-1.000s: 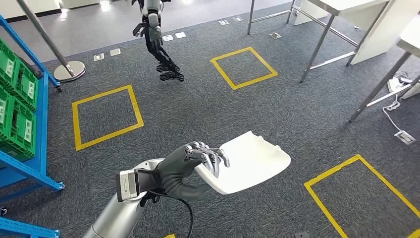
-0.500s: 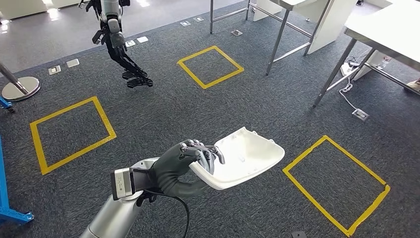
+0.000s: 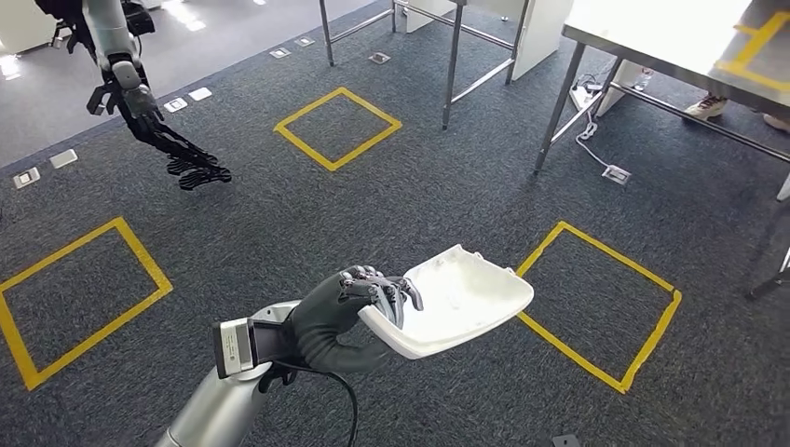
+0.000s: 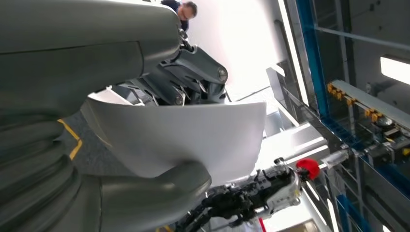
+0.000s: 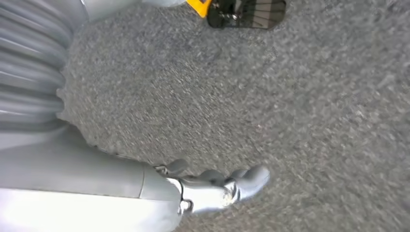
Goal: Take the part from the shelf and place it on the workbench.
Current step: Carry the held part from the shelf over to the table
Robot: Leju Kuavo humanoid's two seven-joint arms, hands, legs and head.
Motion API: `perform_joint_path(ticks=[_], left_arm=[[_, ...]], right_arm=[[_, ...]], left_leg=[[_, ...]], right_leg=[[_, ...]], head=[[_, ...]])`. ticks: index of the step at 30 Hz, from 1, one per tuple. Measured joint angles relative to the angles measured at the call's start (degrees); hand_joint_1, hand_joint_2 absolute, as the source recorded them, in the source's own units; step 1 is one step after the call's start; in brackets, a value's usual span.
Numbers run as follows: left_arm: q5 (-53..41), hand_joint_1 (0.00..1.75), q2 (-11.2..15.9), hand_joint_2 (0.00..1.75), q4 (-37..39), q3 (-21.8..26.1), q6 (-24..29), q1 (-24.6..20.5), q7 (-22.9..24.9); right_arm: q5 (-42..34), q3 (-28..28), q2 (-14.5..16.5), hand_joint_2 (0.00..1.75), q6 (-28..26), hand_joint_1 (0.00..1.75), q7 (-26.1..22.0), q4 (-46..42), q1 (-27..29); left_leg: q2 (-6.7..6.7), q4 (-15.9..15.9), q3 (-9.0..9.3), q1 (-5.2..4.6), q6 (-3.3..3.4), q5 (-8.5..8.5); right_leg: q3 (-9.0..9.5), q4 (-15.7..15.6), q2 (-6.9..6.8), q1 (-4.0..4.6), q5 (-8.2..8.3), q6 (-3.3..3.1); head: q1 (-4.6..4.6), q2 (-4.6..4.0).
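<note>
the left hand [image 3: 340,317] pinches the white part [image 3: 456,303] by its near rim, thumb under and fingers [image 3: 387,289] over, holding it level above the carpet so it rides steady toward the tabletop [image 3: 671,37]. the right hand [image 5: 217,186] hangs curled, holding nothing.

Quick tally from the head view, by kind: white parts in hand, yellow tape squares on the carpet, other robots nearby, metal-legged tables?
White part, held by the left hand: 1
Yellow tape squares: 3
Other robot: 1
Metal-legged tables: 2
Total: 7
</note>
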Motion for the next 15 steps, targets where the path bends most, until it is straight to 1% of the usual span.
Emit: perform_joint_path(ticks=[1, 2, 3, 4, 5, 6, 7, 8, 9, 10, 11, 12, 13, 14, 15], left_arm=[[-0.01, 1.75, 0.18, 1.75, 0.02, 0.11, 0.02, 0.21, -0.01], [0.00, 1.75, 0.42, 1.75, 0.02, 0.24, 0.02, 0.54, -0.02], [-0.01, 1.75, 0.69, 1.75, 0.02, 0.34, 0.04, 0.96, -0.01], [-0.05, 1.75, 0.93, 1.75, 0.02, 0.40, 0.09, 1.36, 0.00], [-0.10, 1.75, 1.09, 1.75, 0.01, 0.42, 0.16, 1.65, 0.01], [-0.18, 1.75, 1.16, 1.75, -0.03, 0.42, 0.24, 1.81, 0.01], [-0.27, 1.75, 1.20, 1.75, -0.10, 0.42, 0.31, 1.86, 0.01], [-0.36, 1.75, 1.21, 1.75, -0.19, 0.42, 0.35, 1.88, 0.00], [-0.46, 1.75, 1.22, 1.75, -0.28, 0.42, 0.37, 1.90, -0.01], [-0.57, 1.75, 1.22, 1.75, -0.35, 0.42, 0.38, 1.93, -0.01], [-0.66, 1.75, 1.22, 1.75, -0.40, 0.42, 0.38, 1.96, -0.01], [-0.73, 1.75, 1.17, 1.75, -0.49, 0.42, 0.39, 1.96, -0.01], [-0.78, 1.75, 1.08, 1.75, -0.56, 0.42, 0.39, 1.92, -0.01], [-0.79, 1.75, 0.95, 1.75, -0.66, 0.42, 0.38, 1.85, -0.02], [-0.78, 1.75, 0.84, 1.75, -0.74, 0.42, 0.38, 1.78, -0.03]], right_arm=[[-0.01, 0.00, 0.05, 1.75, 0.00, 0.00, 0.01, 0.00, -0.10], [-0.04, 0.00, 0.12, 1.75, 0.00, 0.00, 0.01, 0.00, -0.20], [-0.08, 0.00, 0.20, 1.75, -0.01, 0.00, 0.01, 0.00, -0.23], [-0.13, 0.00, 0.29, 1.75, -0.01, 0.00, 0.00, 0.01, -0.17], [-0.19, 0.00, 0.37, 1.75, -0.02, 0.00, 0.00, 0.01, -0.08], [-0.25, 0.00, 0.44, 1.75, -0.05, 0.00, 0.00, 0.01, 0.01], [-0.32, 0.00, 0.55, 1.75, -0.10, 0.00, 0.00, 0.01, 0.07], [-0.40, 0.00, 0.66, 1.75, -0.19, 0.00, -0.02, 0.00, 0.09], [-0.45, 0.00, 0.75, 1.75, -0.28, 0.00, -0.06, 0.00, 0.10], [-0.50, 0.00, 0.83, 1.75, -0.35, 0.00, -0.10, 0.00, 0.14], [-0.52, 0.00, 0.86, 1.75, -0.41, 0.00, -0.18, 0.00, 0.24], [-0.52, 0.00, 0.87, 1.75, -0.45, 0.00, -0.24, 0.00, 0.38], [-0.51, 0.00, 0.89, 1.75, -0.48, 0.00, -0.28, 0.01, 0.55], [-0.48, 0.00, 0.91, 1.75, -0.53, 0.00, -0.29, 0.01, 0.63], [-0.44, 0.00, 0.93, 1.75, -0.58, 0.00, -0.25, 0.01, 0.58]], left_leg=[[-1.83, 3.13, -1.42, 0.16, -0.21, -1.67], [-3.09, 7.11, -3.34, 0.20, -0.31, -3.55], [-3.71, 10.84, -5.21, 0.23, -0.37, -4.94], [-3.96, 13.18, -6.51, 0.24, -0.38, -5.37], [-4.06, 13.40, -6.84, 0.26, -0.34, -4.65], [-4.24, 11.29, -6.05, 0.28, -0.23, -2.91], [-4.91, 7.40, -4.38, 0.35, -0.09, -0.62], [-6.15, 3.40, -2.65, 0.46, 0.05, 1.10], [-7.15, 0.23, -1.28, 0.54, 0.20, 2.30], [-7.89, -1.67, -0.49, 0.55, 0.39, 2.81], [-8.02, -2.16, -0.31, 0.45, 0.63, 2.72], [-7.42, -2.27, -0.25, 0.33, 0.99, 2.88], [-6.79, -2.44, -0.17, 0.30, 1.43, 3.06], [-6.14, -2.67, -0.07, 0.33, 1.90, 3.24], [-5.42, -2.90, -0.02, 0.40, 2.29, 3.40]], right_leg=[[0.02, -0.05, 0.71, -0.10, 0.08, -0.24], [-0.01, -0.04, 1.50, -0.13, 0.09, -0.40], [-0.02, -0.03, 2.37, -0.12, 0.09, -0.47], [-0.03, 0.00, 3.26, -0.11, 0.09, -0.49], [-0.02, 0.05, 4.13, -0.11, 0.10, -0.47], [-0.01, 0.11, 4.97, -0.13, 0.10, -0.42], [-0.01, 0.20, 5.80, -0.16, 0.11, -0.32], [-0.08, 0.32, 6.57, -0.13, 0.11, -0.11], [-0.21, 0.43, 7.34, -0.13, 0.13, 0.20], [-0.39, 0.46, 7.97, -0.14, 0.18, 0.57], [-0.55, 0.39, 8.51, -0.19, 0.28, 1.02], [-0.69, 0.23, 9.07, -0.32, 0.41, 1.47], [-0.79, 0.24, 8.92, -0.42, 0.45, 1.81], [-1.14, 0.84, 7.80, -0.40, 0.04, 2.10], [-1.96, 2.47, 6.19, -0.30, -0.99, 2.34]], head=[[-0.13, 0.00], [-0.27, 0.00], [-0.38, 0.00], [-0.44, 0.00], [-0.50, 0.00], [-0.54, 0.00], [-0.59, 0.00], [-0.66, 0.00], [-0.71, 0.00], [-0.73, 0.00], [-0.72, 0.00], [-0.70, 0.00], [-0.67, 0.00], [-0.53, 0.00], [-0.34, 0.00]])
